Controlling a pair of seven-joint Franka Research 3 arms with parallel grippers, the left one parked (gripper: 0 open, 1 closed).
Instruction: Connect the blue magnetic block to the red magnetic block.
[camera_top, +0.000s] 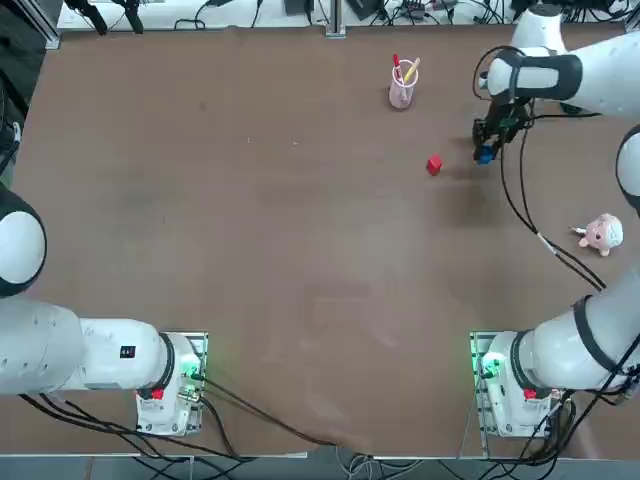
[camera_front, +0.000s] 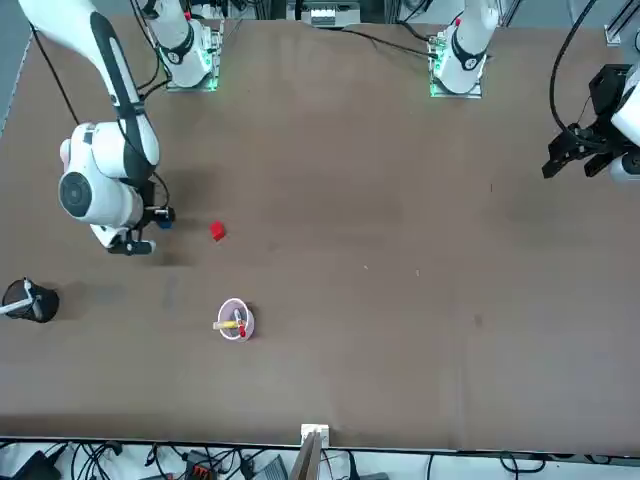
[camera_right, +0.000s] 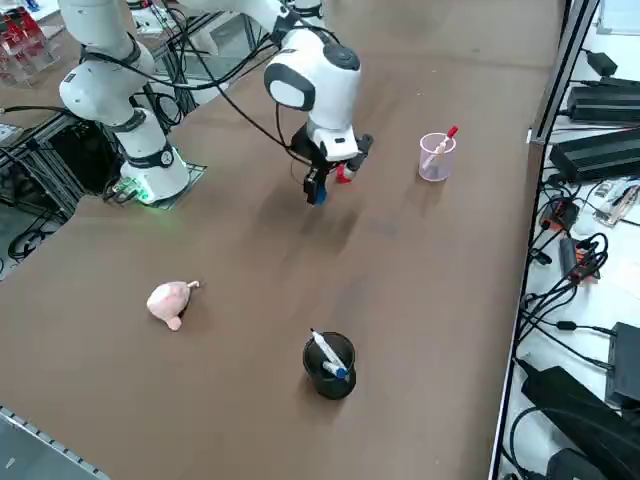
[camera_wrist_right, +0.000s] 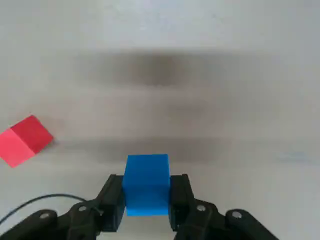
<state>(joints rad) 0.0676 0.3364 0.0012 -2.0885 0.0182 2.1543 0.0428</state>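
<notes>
My right gripper is shut on the blue magnetic block, a small bright-blue cube held between both fingers above the table. From overhead the blue magnetic block hangs under the gripper at the far right of the table. The red magnetic block lies on the table a short way to its left, apart from it. In the front view the red magnetic block sits right of the blue magnetic block. The side view shows the blue magnetic block in the gripper, with the red magnetic block just beyond.
A clear cup with a red pen stands behind the red block. A pink plush toy lies at the right edge. A black cup with pens stands at the far right side. Cables trail from the right arm.
</notes>
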